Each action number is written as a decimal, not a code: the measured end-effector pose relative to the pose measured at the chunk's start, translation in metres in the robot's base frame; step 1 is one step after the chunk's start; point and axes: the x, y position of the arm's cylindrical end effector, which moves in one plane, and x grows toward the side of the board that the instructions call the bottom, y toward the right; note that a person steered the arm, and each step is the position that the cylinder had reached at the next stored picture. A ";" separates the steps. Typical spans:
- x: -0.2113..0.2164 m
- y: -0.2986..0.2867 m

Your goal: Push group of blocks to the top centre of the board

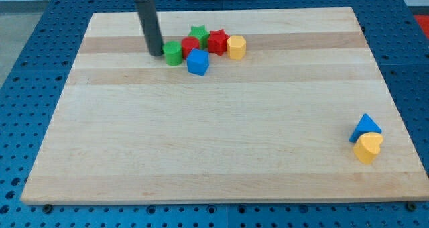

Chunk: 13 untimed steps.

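Note:
A cluster of blocks sits near the view's top, a little left of centre. It holds a green cylinder (173, 53), a red block (190, 46), a green star (198, 34), a red star (216, 41), a yellow hexagon-like block (236, 47) and a blue cube (198, 62). They touch or nearly touch each other. My tip (155, 53) rests on the board just left of the green cylinder, about touching it.
The wooden board (214, 141) lies on a blue perforated table. A blue triangular block (366, 126) and a yellow block (367, 147) sit together near the view's bottom right, close to the board's right edge.

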 end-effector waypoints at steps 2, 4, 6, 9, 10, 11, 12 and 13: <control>0.000 0.039; 0.000 0.026; 0.061 0.008; 0.083 0.071; 0.063 0.076; 0.046 0.080; 0.044 0.080; 0.034 0.081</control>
